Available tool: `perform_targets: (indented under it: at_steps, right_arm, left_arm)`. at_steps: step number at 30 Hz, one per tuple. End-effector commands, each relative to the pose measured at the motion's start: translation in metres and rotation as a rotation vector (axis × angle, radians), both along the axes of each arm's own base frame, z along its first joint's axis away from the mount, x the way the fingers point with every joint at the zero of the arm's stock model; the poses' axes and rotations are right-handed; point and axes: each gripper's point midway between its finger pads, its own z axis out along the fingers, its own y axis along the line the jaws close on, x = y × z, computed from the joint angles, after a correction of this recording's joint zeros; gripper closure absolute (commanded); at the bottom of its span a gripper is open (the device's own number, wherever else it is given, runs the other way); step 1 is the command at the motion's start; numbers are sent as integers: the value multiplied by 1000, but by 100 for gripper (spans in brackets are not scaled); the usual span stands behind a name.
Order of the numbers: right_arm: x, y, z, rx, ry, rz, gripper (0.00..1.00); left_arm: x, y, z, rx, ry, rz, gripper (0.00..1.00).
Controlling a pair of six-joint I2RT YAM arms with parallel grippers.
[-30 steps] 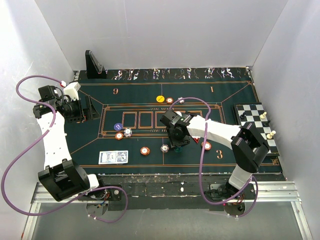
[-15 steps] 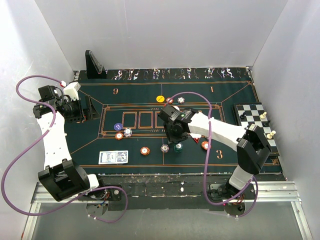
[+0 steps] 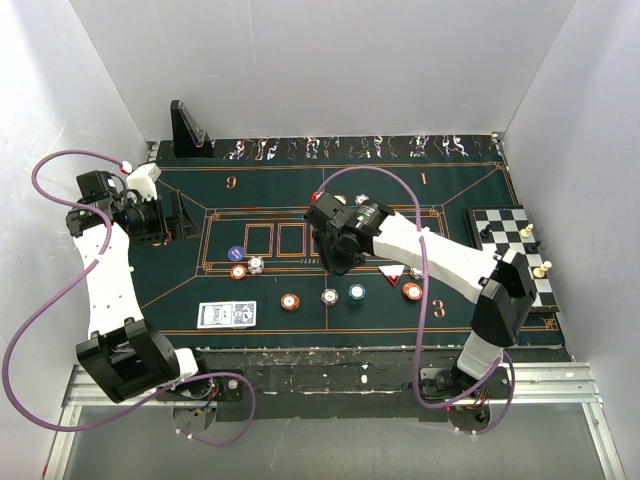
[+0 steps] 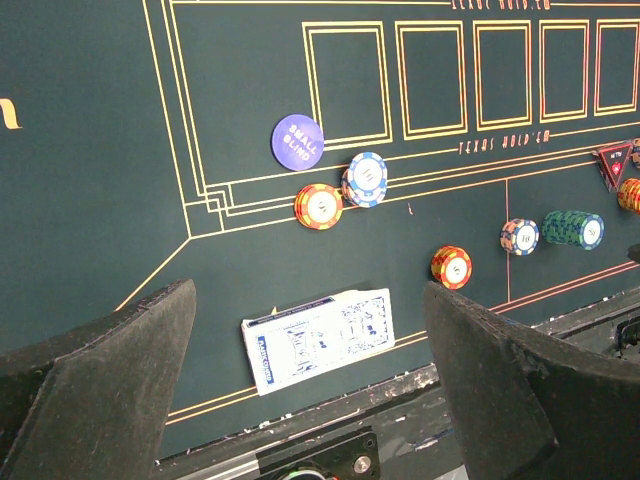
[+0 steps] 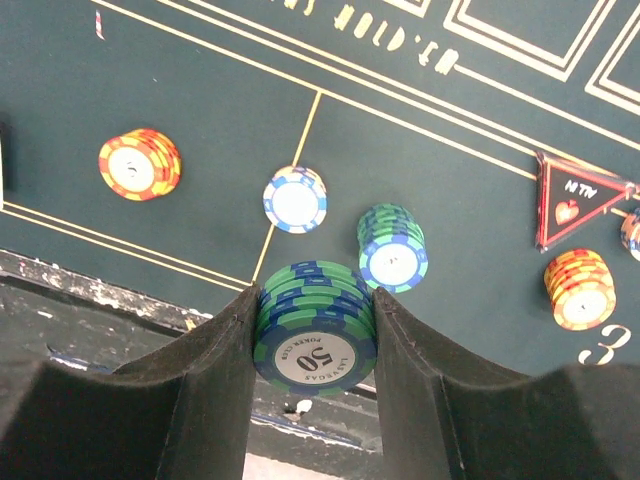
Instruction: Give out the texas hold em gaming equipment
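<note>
Green poker felt [image 3: 265,190] covers the worktop [image 3: 300,358] between white walls. Nearest us lies the deck of playing cards [image 3: 226,315], blue backs up, in one pile; we judge that no card has been dealt.

To the right of the deck, in a loose row, sit an orange chip [image 3: 290,301], a white-and-blue chip [image 3: 329,296], a teal stack [image 3: 356,294] and, further right, an orange stack [image 3: 412,291]. These look already handed out.

Right of the deck and a little beyond that row hangs the right tool [image 5: 315,300]. Its jaws are partway open and clamped on a green-and-blue stack of chips [image 5: 315,345] marked fifty, apparently lifted clear of the felt. This share has yet to be set down.

Just beyond the deck lie the blue small-blind button [image 3: 235,253], a second orange chip [image 3: 238,271] and a second white-and-blue chip [image 3: 256,264], close together. Left of the deck and further back hovers the left tool [image 4: 310,290], jaws spread wide, holding nothing. Far beyond the deck and to its right, a pale chip [image 3: 362,199] rests beside other chips.

We reckon the chips are partly shared out and the cards not begun.
</note>
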Motion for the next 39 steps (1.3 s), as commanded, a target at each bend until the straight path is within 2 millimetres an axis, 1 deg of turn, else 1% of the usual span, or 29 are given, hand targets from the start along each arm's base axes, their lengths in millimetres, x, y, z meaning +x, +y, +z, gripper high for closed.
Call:
perform_targets:
  at_steps: [1,5,10,13,16,26,27,34,39]
  right_arm:
    - [11,18,8,-11,-14,43,87]
    - [31,49,12,1,-29,80,88]
    - [54,87,5,12,-32,118,89]
    - [63,106,-5,22,-20,132,89]
    - [69,118,-14,31,-11,136,90]
    - [83,144,-44,87,25,129,91]
    - [85,145,-49,85,31,129,91]
    - [94,155,-66,107,54,112,91]
    - [95,159,-74,115,69,116,91]
  left_arm:
    - [2,0,9,2,-44,-2,2]
    - [4,-1,9,-3,-42,-6,2]
    - [4,0,11,-4,-39,-5,2]
    - [4,0,12,1,-41,-6,2]
    - [5,1,12,3,-35,-4,2]
    - [6,3,4,6,-19,1,2]
    - [6,3,2,8,-15,1,2]
    - [6,5,-3,12,-4,2,2]
    - [7,5,-5,6,5,2,2]
